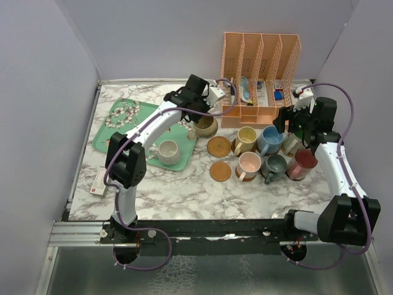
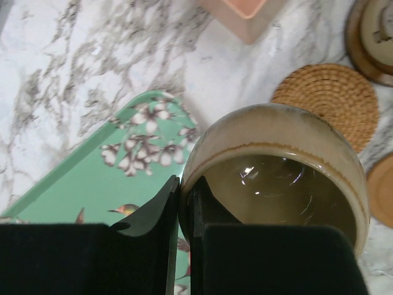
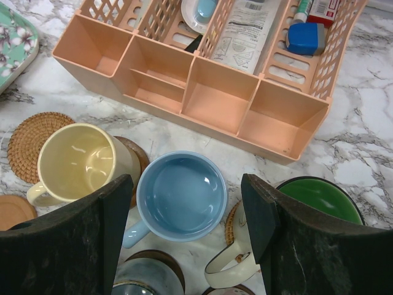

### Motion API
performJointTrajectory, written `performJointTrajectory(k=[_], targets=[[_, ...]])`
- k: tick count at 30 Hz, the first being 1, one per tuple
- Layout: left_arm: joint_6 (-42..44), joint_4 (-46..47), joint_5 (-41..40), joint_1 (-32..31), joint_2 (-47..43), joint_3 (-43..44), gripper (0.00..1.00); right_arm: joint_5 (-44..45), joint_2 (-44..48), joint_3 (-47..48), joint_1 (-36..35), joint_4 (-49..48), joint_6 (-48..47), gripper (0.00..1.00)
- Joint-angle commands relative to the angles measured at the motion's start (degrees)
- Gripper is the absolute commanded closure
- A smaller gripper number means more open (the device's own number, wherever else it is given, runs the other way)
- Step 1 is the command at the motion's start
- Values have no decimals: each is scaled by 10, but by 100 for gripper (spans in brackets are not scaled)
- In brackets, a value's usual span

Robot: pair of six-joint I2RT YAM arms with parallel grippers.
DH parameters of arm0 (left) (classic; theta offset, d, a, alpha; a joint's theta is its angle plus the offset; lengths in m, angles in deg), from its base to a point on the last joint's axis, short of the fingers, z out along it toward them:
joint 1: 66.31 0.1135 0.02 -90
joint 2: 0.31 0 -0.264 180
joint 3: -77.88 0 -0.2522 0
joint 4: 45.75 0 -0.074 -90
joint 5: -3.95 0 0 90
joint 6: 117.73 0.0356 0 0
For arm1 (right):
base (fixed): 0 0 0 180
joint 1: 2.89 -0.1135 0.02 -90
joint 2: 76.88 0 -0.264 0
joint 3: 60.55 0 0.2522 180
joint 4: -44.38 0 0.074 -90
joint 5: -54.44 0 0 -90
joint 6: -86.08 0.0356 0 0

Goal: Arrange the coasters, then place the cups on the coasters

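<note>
My left gripper (image 2: 184, 200) is shut on the rim of the tan cup (image 2: 276, 166), one finger inside and one outside. That tan cup (image 1: 206, 126) is at the tray's right edge. Just right of it lie a bare woven coaster (image 1: 219, 147) and a plain brown coaster (image 1: 220, 171). My right gripper (image 3: 187, 190) hangs open above the light blue cup (image 3: 181, 193), touching nothing. Yellow (image 1: 247, 139), pink (image 1: 249, 165), grey-teal (image 1: 274, 166) and maroon (image 1: 302, 163) cups stand on coasters. The green cup (image 3: 319, 200) is partly hidden. A cream cup (image 1: 167, 152) stands on the tray.
The mint-green flowered tray (image 1: 116, 138) lies at the left. A pink desk organizer (image 1: 261, 74) holding small items stands right behind the cups. A small white card (image 1: 98, 187) lies near the left front of the marble table.
</note>
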Motion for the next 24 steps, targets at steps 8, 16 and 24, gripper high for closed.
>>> performJointTrajectory(k=[8, 16, 24], targets=[[-101, 22, -39, -67, -2, -2, 100, -17, 7, -7, 3, -6, -6, 27], [-133, 8, -54, -86, 39, 26, 100, -21, 8, -6, 3, -5, -6, 28], [-176, 4, -58, -89, 69, 45, 100, -23, 9, -6, 3, -5, -6, 27]])
